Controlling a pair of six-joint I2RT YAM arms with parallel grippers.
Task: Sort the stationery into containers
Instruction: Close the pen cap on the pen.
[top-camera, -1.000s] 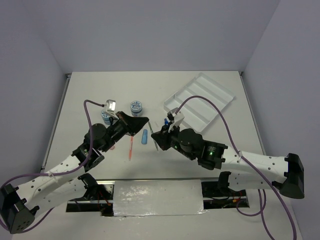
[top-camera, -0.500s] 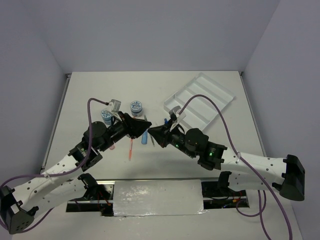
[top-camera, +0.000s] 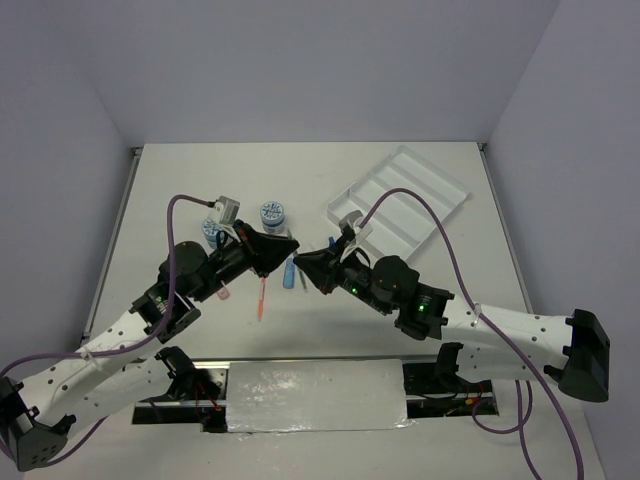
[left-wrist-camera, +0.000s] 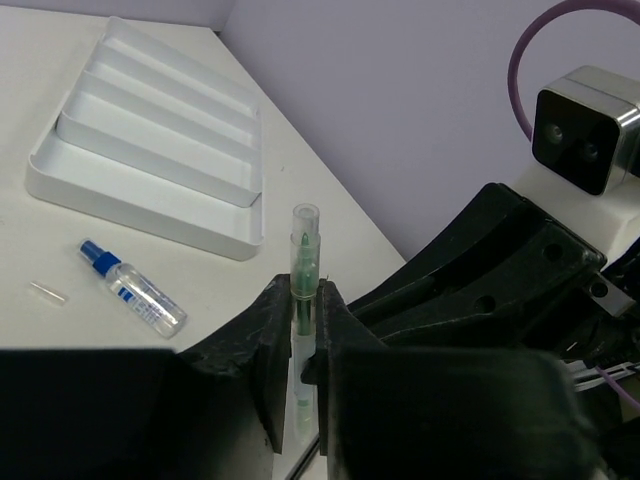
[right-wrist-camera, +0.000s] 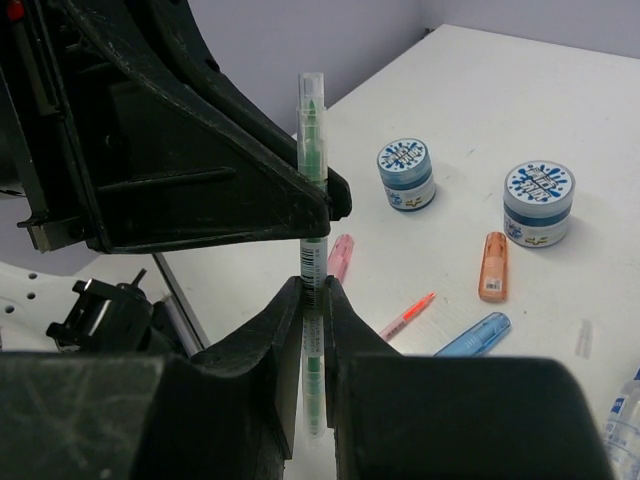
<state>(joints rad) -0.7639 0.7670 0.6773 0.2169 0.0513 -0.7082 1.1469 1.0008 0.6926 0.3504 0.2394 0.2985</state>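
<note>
A green pen with a clear cap (left-wrist-camera: 303, 262) is held upright above the table by both grippers. My left gripper (left-wrist-camera: 303, 297) is shut on it, and my right gripper (right-wrist-camera: 313, 292) is shut on the same pen (right-wrist-camera: 312, 150) lower down. In the top view the two grippers meet tip to tip, left (top-camera: 289, 248) and right (top-camera: 303, 262). The white four-compartment tray (top-camera: 400, 205) lies at the back right. Two blue-patterned tubs (right-wrist-camera: 405, 172) (right-wrist-camera: 539, 202), an orange capsule (right-wrist-camera: 494, 266), a pink capsule (right-wrist-camera: 340, 256), a blue capsule (right-wrist-camera: 471, 335) and an orange pen (right-wrist-camera: 406, 316) lie on the table.
A blue-capped clear bottle (left-wrist-camera: 133, 288) lies on the table in front of the tray (left-wrist-camera: 150, 150). The orange pen (top-camera: 262, 297) and the blue capsule (top-camera: 289, 274) lie just below the joined grippers. Both arms reach in from the near edge and crowd the table's middle.
The two grippers have drawn together until their tips meet. The right gripper has moved up and to the left toward the left gripper. The items on the table have not moved.
</note>
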